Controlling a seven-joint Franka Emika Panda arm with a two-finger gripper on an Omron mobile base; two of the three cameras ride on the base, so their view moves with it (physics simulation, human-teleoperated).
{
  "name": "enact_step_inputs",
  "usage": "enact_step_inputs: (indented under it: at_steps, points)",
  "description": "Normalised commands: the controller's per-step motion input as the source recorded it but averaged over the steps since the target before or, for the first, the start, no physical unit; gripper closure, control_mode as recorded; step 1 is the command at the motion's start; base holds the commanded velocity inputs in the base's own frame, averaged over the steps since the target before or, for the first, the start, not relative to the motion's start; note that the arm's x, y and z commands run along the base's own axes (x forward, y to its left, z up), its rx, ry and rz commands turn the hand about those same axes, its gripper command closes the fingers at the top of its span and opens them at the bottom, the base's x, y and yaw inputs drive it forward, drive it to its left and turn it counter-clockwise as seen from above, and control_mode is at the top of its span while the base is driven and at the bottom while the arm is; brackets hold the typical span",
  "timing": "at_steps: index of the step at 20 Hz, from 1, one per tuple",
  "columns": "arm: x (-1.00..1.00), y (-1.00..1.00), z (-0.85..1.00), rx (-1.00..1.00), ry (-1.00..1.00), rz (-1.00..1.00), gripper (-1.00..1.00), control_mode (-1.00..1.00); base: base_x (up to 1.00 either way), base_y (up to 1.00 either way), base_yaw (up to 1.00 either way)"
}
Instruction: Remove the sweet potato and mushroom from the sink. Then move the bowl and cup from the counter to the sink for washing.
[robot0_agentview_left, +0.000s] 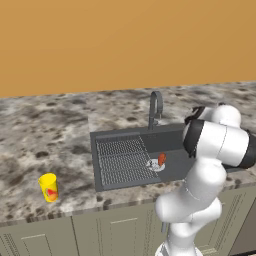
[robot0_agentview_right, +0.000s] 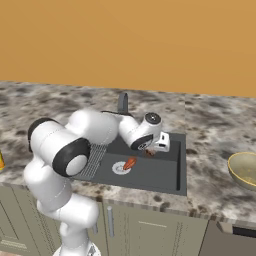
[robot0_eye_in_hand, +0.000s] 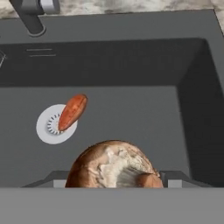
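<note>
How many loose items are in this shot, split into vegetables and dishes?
Vegetables: 2, the sweet potato lying over the drain of the sink and the mushroom between the fingers of the gripper.
Dishes: 2, the cup and the bowl, both on the counter.
Total: 4

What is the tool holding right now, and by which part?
The tool holds the mushroom, a finger at each side of its lower part, above the sink.
</note>
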Motion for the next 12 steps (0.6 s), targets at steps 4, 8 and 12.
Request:
enact_step_inputs:
  at_steps: [4,8,12]
  points:
    - [-0.19,-0.01,0.3,-0.11,0.0,-0.08,1.0,-1.0,0.0,0.0,0.0]
    - [-0.17,-0.02,0.27,-0.13,0.0,-0.09,1.0,-1.0,0.0,0.0,0.0]
    - [-0.11,-0.11,0.19,-0.14,0.0,-0.08,1.0,-1.0,0.0,0.0,0.0]
